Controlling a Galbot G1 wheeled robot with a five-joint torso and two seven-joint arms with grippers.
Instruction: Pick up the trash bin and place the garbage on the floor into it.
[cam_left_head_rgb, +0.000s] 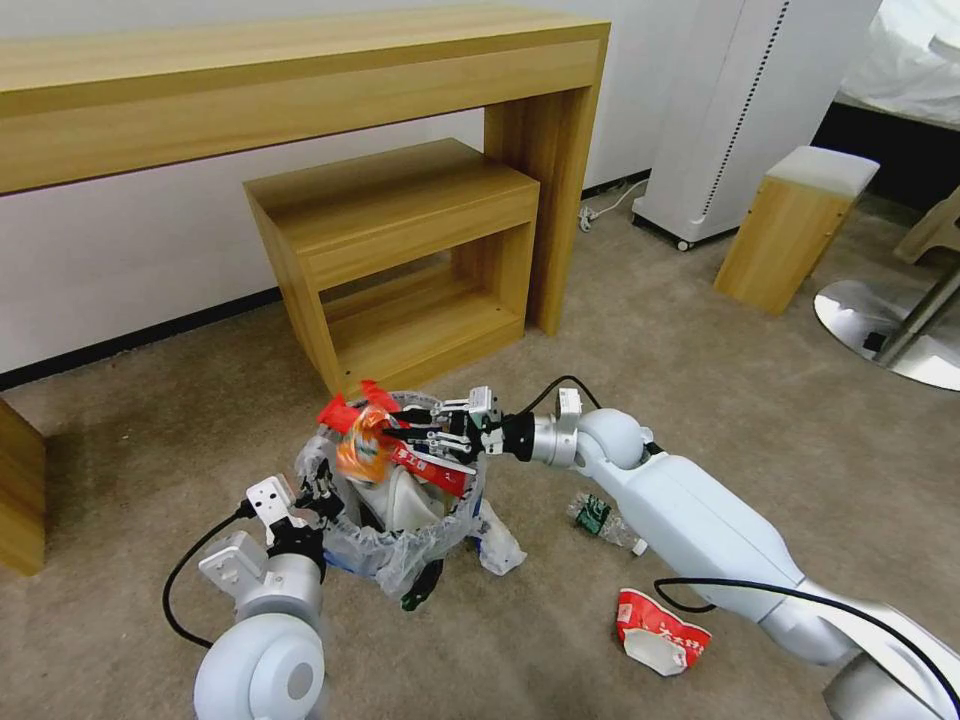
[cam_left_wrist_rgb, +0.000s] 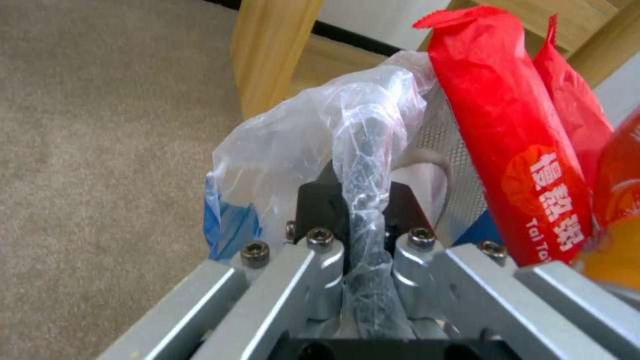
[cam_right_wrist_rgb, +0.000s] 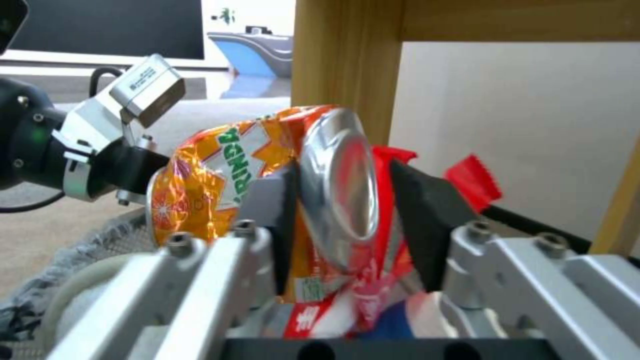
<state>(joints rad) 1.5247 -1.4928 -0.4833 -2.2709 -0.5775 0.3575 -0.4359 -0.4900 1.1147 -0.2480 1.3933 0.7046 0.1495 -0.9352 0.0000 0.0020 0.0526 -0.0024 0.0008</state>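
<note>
The trash bin (cam_left_head_rgb: 395, 548), grey with a crinkled clear bag over its rim, is held just above the floor (cam_left_head_rgb: 700, 400). My left gripper (cam_left_head_rgb: 318, 488) is shut on its near rim (cam_left_wrist_rgb: 363, 150). The bin holds a red wrapper (cam_left_head_rgb: 345, 410) (cam_left_wrist_rgb: 507, 150) and a white slipper (cam_left_head_rgb: 400, 500). Over the bin, my right gripper (cam_left_head_rgb: 410, 435) (cam_right_wrist_rgb: 340, 200) is open around a crushed orange can (cam_left_head_rgb: 365, 447) (cam_right_wrist_rgb: 333, 185); the can leans on one finger, with a slim gap at the other. On the carpet lie a green-labelled bottle (cam_left_head_rgb: 600, 515) and a crushed red-white cup (cam_left_head_rgb: 660, 630).
A white crumpled piece (cam_left_head_rgb: 497, 548) lies against the bin's right side. A wooden desk (cam_left_head_rgb: 300, 90) with a low shelf unit (cam_left_head_rgb: 400, 260) stands just behind the bin. A wooden stool (cam_left_head_rgb: 790, 230), a white appliance (cam_left_head_rgb: 720, 110) and a metal chair base (cam_left_head_rgb: 880, 320) stand at the right.
</note>
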